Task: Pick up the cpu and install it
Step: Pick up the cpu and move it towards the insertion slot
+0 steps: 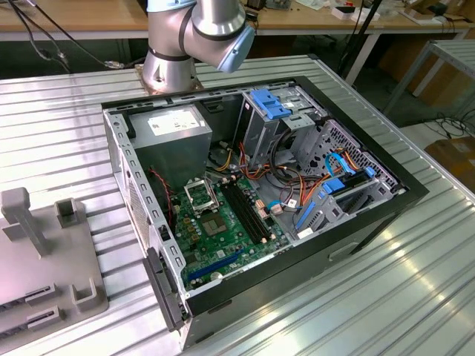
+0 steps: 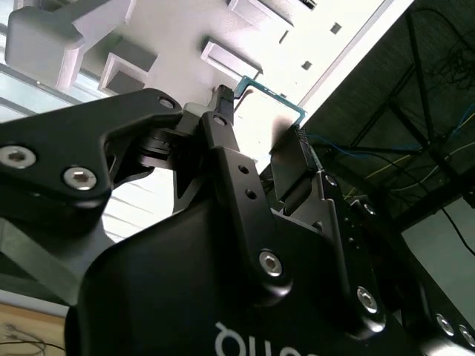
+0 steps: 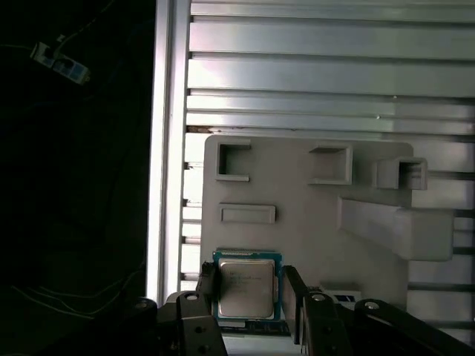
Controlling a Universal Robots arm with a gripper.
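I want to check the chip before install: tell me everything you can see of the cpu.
The cpu is a thin, flat, square chip with a silvery-grey metal face and a green edge. It is held flat, face up, above the grey fixture plate. The gripper straddles it; it is clamped between the fingers.

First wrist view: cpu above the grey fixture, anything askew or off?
Nothing stands out. The cpu is held flat above the grey fixture, its edges parallel to the fixture's edges. The gripper is centred squarely on it. In the exterior view the black socket looks empty, with nothing lying across it.
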